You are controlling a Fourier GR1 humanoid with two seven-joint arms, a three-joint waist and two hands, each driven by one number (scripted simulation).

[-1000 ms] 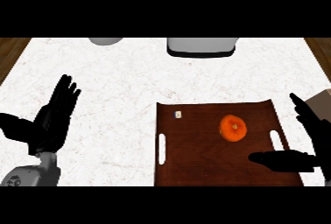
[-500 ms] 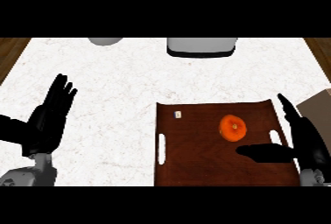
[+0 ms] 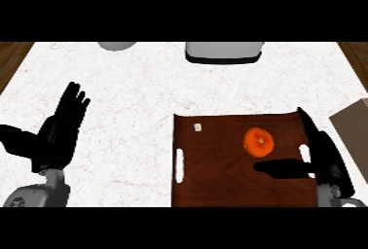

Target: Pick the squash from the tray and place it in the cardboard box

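An orange squash (image 3: 258, 141) lies on the dark brown tray (image 3: 215, 180), toward its right half. My right hand (image 3: 322, 154) is open at the tray's right edge, fingers straight and pointing away, thumb stretched left just below the squash without touching it. A corner of the cardboard box (image 3: 352, 119) shows at the right edge of the view, beyond the right hand. My left hand (image 3: 59, 129) rests open at the left over the white counter, fingers up, far from the tray.
A grey appliance (image 3: 223, 51) stands at the counter's back centre and a grey round object (image 3: 117, 45) at the back left. The tray has white handles (image 3: 179, 165) on its sides and a small white tag (image 3: 197, 127) near its back left corner.
My right hand has moved left and forward, from beside the tray to over its right edge, closing in on the squash. The left hand shifted slightly.
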